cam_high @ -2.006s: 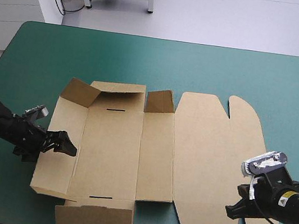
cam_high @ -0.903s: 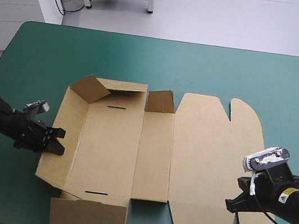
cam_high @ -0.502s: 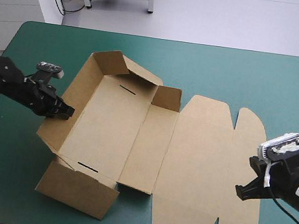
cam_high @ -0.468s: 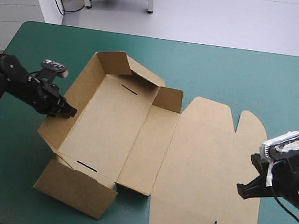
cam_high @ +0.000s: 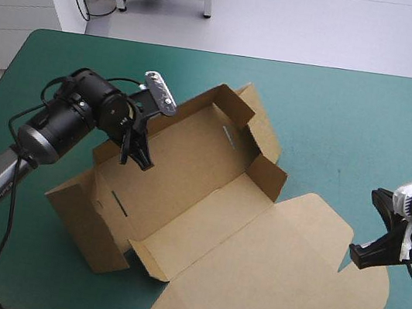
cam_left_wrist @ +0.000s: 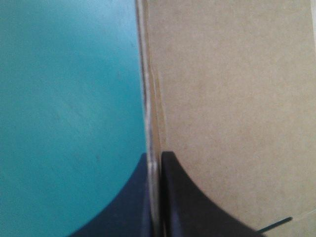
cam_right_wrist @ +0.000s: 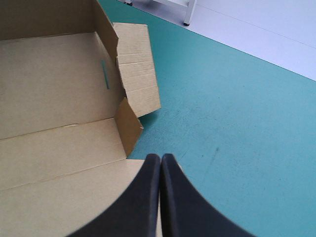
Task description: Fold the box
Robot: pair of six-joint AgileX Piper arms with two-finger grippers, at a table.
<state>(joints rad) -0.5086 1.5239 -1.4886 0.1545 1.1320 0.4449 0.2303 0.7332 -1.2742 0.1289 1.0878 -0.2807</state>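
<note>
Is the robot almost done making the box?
About halfway. Done: the box has several walls standing. In hand: the left hand pinches a long side wall, and the right hand is shut on nothing. Left: the lid lies flat, and the floor slots are empty, so nothing is tucked in yet.

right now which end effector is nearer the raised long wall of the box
Left. The left end effector is shut on the rim of that long wall; the right end effector is across the box, shut on nothing above the table.
</note>
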